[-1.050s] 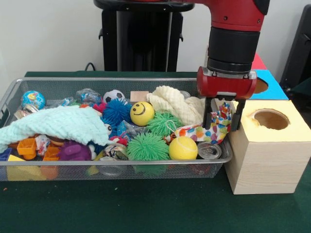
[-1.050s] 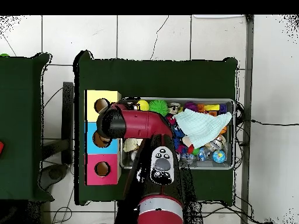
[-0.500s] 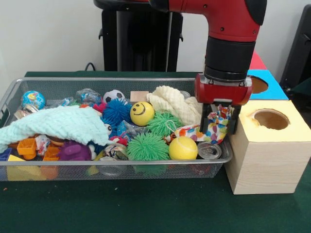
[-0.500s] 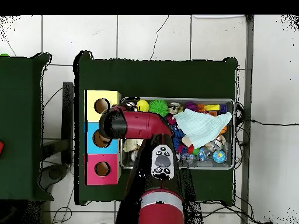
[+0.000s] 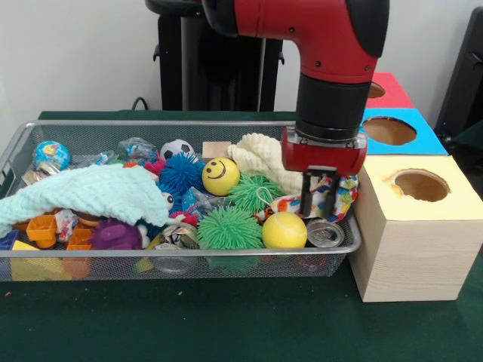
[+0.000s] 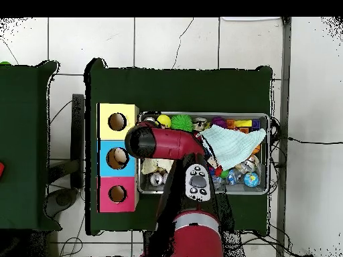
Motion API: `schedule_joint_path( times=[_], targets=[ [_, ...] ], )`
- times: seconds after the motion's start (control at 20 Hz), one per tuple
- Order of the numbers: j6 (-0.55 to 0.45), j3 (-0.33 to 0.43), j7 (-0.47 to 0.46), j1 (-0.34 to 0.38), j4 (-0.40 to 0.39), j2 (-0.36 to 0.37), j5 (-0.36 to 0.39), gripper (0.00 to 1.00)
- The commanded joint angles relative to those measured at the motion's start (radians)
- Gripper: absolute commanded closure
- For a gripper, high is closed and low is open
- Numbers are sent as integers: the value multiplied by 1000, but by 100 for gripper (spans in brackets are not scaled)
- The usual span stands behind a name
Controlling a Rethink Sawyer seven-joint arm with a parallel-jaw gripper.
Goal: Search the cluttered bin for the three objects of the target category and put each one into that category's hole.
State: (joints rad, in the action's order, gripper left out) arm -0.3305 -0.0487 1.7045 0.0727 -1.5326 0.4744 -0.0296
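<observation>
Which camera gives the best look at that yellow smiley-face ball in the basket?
The front view: the smiley ball sits unobstructed, face toward the camera, between a blue spiky ball and a green spiky ball. In the overhead view the red arm spreads over that part of the basket, so I cannot pick the ball out.

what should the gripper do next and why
Probably lower onto the colourful patterned cloth between its fingers. The gripper hangs open just above the bin's right end, over the colourful patterned cloth, holding nothing, with the yellow tennis ball just below and left of its fingers.
</observation>
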Motion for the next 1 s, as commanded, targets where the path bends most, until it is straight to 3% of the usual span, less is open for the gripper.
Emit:
schedule_joint_path(
  times=[0.05,0.5,0.85,0.9,1.0],
  targets=[
    [-29,70,136,28,-97,-48,-2,100],
    [-13,54,170,5,-95,-41,-14,100],
    [-11,57,133,-7,-84,-39,14,100],
    [-6,57,135,-7,-85,-39,14,0],
    [-10,51,143,-12,-83,-40,8,0]
  ],
)
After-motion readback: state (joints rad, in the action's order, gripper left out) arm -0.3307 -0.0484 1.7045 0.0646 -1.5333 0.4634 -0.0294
